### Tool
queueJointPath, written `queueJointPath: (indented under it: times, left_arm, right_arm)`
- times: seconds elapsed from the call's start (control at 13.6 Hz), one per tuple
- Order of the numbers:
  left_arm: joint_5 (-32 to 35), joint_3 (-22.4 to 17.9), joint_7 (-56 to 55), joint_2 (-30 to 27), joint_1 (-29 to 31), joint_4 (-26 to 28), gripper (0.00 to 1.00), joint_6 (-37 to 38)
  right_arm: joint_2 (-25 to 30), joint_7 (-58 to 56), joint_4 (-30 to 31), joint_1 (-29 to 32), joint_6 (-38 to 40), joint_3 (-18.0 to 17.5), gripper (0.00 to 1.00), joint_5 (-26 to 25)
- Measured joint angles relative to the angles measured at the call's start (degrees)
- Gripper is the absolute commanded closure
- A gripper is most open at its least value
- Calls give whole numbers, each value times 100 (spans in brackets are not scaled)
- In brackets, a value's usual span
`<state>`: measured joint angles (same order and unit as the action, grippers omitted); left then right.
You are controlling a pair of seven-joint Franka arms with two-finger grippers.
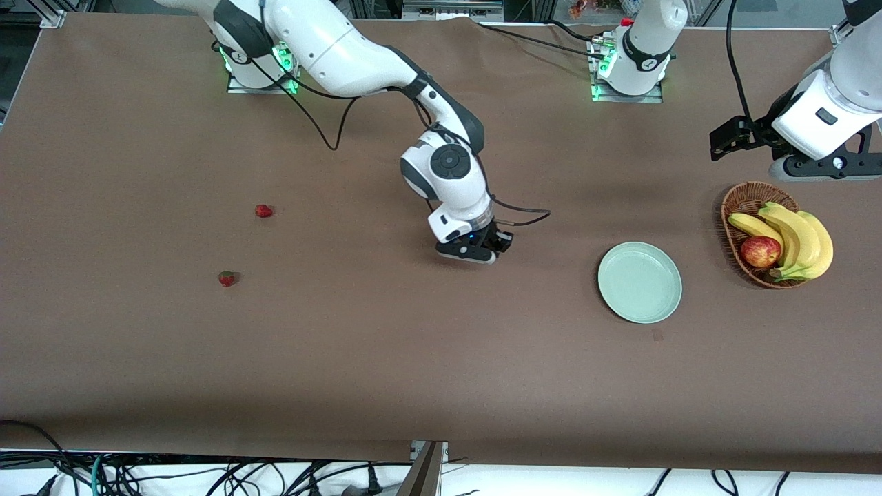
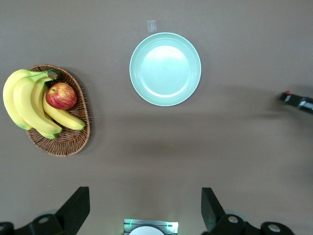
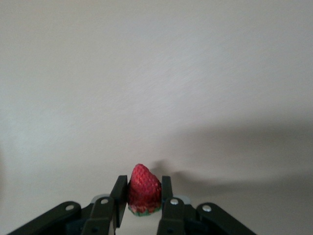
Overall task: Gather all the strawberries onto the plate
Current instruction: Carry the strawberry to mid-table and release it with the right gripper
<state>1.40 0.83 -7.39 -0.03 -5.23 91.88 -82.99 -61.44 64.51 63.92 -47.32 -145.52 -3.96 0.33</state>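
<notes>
My right gripper (image 1: 475, 252) is low over the middle of the table, shut on a red strawberry (image 3: 144, 191) with its green cap toward the wrist; the hand hides this berry in the front view. Two more strawberries (image 1: 263, 211) (image 1: 227, 278) lie on the table toward the right arm's end. The pale mint-green plate (image 1: 639, 282) sits empty toward the left arm's end and also shows in the left wrist view (image 2: 165, 68). My left gripper (image 1: 827, 167) (image 2: 144, 208) waits high up, open and empty, over the table near the basket.
A brown wicker basket (image 1: 749, 195) with bananas (image 1: 799, 238) and a red apple (image 1: 761, 251) stands beside the plate, at the left arm's end. Cables hang off the table's near edge. The right gripper shows at the edge of the left wrist view (image 2: 299, 101).
</notes>
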Motion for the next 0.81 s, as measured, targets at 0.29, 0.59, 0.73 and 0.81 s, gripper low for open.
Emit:
queueJointPath:
  times: [0.29,0.59,0.73,0.81]
  left_arm:
    - [-8,-16,0,0,45,0,0,1]
    - [-19,-17,0,0,51,0,0,1]
    - [-25,-13,0,0,48,0,0,0]
    - [-28,-12,0,0,48,0,0,0]
  right_arm:
    - [-181,64,-196,-171,-68,148,0,-11]
    - [359,-1284,-454,453,1768,409,0,0]
    - [794,-2349,-456,1048,2826,417,0,20]
    - [977,-2839,-455,1348,3276,418,0,25]
